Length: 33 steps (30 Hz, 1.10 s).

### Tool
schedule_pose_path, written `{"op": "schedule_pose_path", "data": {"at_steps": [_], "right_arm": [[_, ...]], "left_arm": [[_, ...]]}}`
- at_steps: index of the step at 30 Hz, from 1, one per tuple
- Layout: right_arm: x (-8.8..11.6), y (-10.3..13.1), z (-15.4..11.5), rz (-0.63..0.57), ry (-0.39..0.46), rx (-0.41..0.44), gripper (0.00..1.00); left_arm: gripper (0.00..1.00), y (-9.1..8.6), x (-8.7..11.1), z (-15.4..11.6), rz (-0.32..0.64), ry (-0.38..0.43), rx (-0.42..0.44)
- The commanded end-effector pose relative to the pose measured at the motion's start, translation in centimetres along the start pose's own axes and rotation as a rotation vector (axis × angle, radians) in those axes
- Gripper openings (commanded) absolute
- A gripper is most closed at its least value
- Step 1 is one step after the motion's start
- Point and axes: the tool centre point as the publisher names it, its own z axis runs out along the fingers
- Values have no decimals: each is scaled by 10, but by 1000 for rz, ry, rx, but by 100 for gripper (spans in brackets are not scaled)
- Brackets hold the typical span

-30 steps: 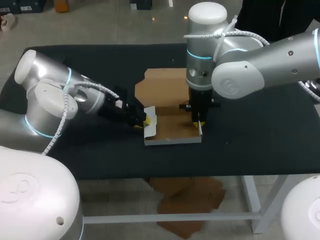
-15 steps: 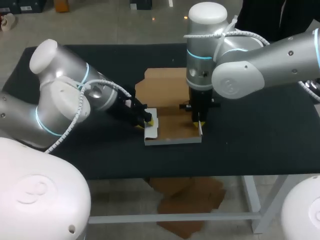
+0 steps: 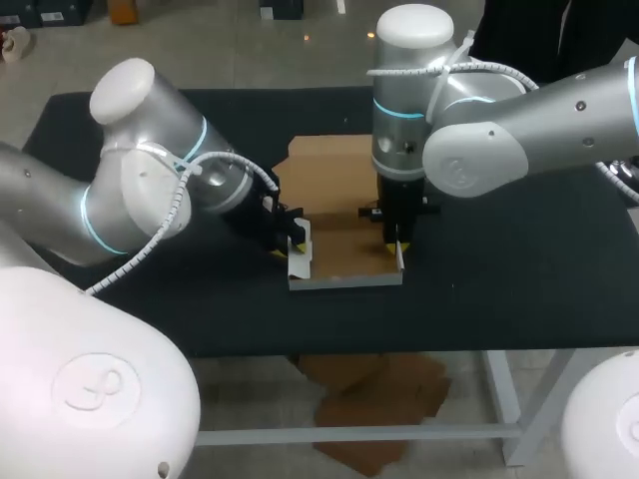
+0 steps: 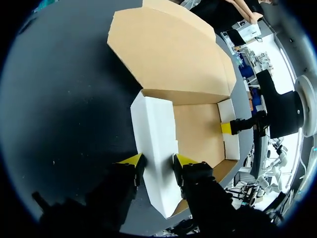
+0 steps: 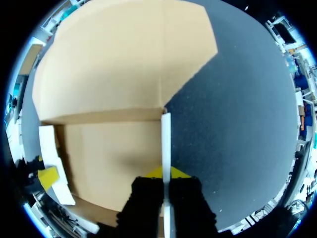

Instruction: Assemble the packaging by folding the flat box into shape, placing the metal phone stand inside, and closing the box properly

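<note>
The cardboard box (image 3: 344, 257), brown inside and white outside, lies partly folded in the middle of the black table, its lid flap (image 3: 324, 172) flat behind it. My left gripper (image 3: 290, 244) is part open astride the white left side wall (image 4: 154, 144), one yellow tip on each face (image 4: 157, 162). My right gripper (image 3: 397, 245) hangs straight down, shut on the thin upright right side wall (image 5: 166, 136), its tips meeting at the wall's edge (image 5: 166, 174). In the left wrist view the right gripper's fingertip (image 4: 227, 127) shows across the brown floor (image 4: 198, 131). No phone stand is in view.
The black table (image 3: 519, 269) has bare cloth to either side of the box. Its front edge runs just below the box's front wall (image 3: 344, 283). My left arm's elbow (image 3: 150, 190) stands high over the table's left part.
My left arm's upper links have swung right and higher over the table while its gripper stayed on the left wall, turning it more upright. The right arm has kept still.
</note>
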Motion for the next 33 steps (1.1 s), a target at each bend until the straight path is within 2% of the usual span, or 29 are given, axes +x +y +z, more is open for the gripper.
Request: {"op": "schedule_pose_path", "data": {"at_steps": [1, 5, 22, 26, 33], "right_arm": [[2, 0, 0, 0, -2, 1, 0], [2, 0, 0, 0, -2, 1, 0], [2, 0, 0, 0, -2, 1, 0], [2, 0, 0, 0, -2, 1, 0], [2, 0, 0, 0, -2, 1, 0]], "left_arm": [[39, -1, 1, 1, -7, -227, -4], [29, -2, -1, 0, -13, -265, -2], [28, -1, -12, 5, -27, -431, -19], [19, -1, -13, 8, -27, -465, -18], [15, -3, -14, 12, -32, -533, -10]]}}
